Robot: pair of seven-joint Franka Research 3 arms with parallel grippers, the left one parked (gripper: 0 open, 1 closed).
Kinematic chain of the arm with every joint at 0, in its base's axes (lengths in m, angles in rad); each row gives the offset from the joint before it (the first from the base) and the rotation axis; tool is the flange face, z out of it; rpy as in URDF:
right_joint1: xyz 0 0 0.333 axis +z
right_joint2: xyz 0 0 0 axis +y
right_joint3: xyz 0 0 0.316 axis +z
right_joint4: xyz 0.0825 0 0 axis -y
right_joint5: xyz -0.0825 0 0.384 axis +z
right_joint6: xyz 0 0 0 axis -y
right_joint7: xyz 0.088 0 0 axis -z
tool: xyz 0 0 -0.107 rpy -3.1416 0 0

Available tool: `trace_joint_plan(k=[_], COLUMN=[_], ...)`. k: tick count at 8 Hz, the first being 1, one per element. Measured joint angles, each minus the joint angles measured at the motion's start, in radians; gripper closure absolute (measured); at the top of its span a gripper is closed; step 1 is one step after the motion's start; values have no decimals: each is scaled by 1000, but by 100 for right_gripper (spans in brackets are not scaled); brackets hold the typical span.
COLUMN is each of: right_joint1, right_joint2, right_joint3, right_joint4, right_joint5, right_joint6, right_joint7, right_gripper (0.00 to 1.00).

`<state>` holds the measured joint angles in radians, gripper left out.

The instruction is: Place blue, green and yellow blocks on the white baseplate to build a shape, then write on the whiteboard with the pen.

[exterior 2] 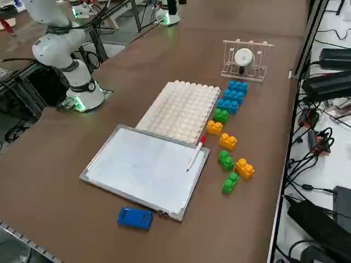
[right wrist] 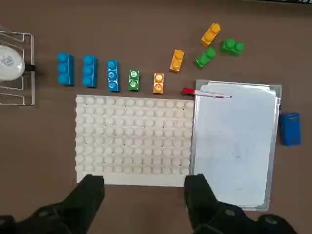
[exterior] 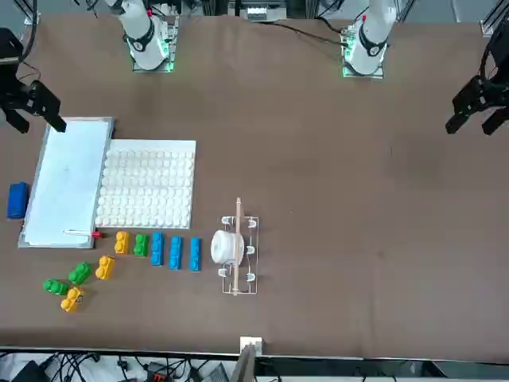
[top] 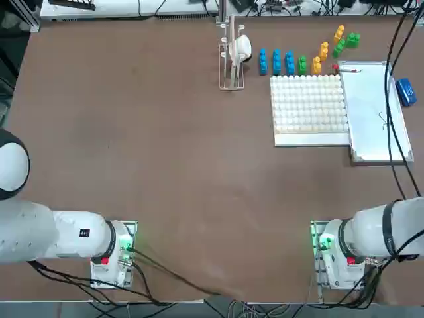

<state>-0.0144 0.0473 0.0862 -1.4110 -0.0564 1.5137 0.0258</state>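
The white baseplate (top: pixel 310 109) lies bare at the far right of the table, with the whiteboard (top: pixel 374 112) against its right side. The pen (top: pixel 348 69) rests on the whiteboard's far end. Beyond the plate, three blue blocks (top: pixel 276 61), a green one (top: pixel 303 64) and a yellow one (top: pixel 316 65) stand in a row. More yellow (top: pixel 324 50) and green blocks (top: pixel 353 40) lie scattered behind them. My right gripper (right wrist: pixel 146 195) hangs high above the plate's near edge (right wrist: pixel 134 180), open and holding nothing. It also shows in the front view at the upper left (exterior: pixel 36 119).
A blue eraser (top: pixel 406 91) lies just right of the whiteboard. A small wire rack with a white roll (top: pixel 233 53) stands left of the blue blocks. Black cables (top: pixel 392 99) hang over the whiteboard. The table's right edge runs close to the eraser.
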Motion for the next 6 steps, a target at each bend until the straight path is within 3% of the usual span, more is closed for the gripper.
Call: trace_joint_plan(k=[6], right_joint1=[3], right_joint2=[21], right_joint3=[6], right_joint4=[-13], right_joint5=[2], right_joint6=[-17], right_joint7=[-3], right_gripper=[0])
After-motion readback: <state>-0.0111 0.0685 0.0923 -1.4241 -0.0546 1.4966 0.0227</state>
